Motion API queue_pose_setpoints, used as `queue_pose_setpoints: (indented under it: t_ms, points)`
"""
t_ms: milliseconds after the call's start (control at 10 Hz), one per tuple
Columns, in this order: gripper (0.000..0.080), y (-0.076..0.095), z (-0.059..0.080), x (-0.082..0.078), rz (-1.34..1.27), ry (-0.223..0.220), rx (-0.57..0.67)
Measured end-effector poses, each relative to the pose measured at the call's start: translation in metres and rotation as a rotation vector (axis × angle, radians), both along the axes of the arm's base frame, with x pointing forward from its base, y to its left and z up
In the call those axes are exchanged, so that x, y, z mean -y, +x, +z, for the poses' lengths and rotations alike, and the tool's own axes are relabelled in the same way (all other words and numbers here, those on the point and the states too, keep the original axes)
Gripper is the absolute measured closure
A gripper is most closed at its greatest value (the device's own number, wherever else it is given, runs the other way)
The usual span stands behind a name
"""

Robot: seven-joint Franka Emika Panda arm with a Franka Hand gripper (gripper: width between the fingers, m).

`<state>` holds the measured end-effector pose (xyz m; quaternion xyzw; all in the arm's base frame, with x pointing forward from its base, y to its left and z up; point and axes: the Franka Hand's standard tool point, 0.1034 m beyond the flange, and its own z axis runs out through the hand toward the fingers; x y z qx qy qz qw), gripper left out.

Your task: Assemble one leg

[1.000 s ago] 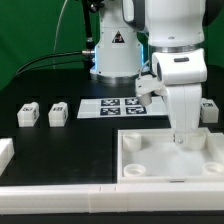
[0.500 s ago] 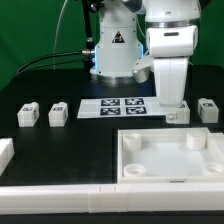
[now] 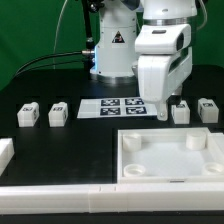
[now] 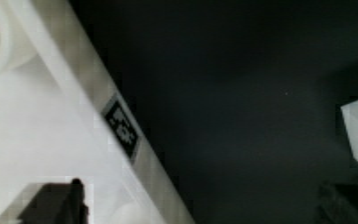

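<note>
Claw was pulled up off the square panel toward frame centre, fingers apart, nothing held. Nearest leg was left on the desk, right-centre, just beside the claw. Leg judged not yet grasped.

The black table carries a thin white marker board and a large white square socketed panel. A small white tagged plastic leg and a second leg lie on the exterior view's left, with a third leg and a fourth leg on its right.
</note>
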<state>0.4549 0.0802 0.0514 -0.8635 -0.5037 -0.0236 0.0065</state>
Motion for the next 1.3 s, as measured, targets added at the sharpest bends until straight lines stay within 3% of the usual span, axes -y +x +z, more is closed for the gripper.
queue_pose_setpoints:
  t_ms: [200, 400, 700, 900, 1200, 1300]
  points:
    - [0.015, -0.001, -0.002, 0.007, -0.217, 0.021, 0.012]
    - [0.015, -0.014, -0.005, -0.003, -0.537, 0.056, 0.003]
    - [0.015, -0.044, -0.012, -0.033, -0.69, 0.073, -0.021]
    - [0.015, -0.054, -0.011, -0.066, -0.76, 0.087, -0.036]
    - [0.015, -0.06, -0.006, -0.108, -0.799, 0.105, -0.039]
    - [0.015, -0.06, -0.006, -0.113, -0.793, 0.106, -0.041]
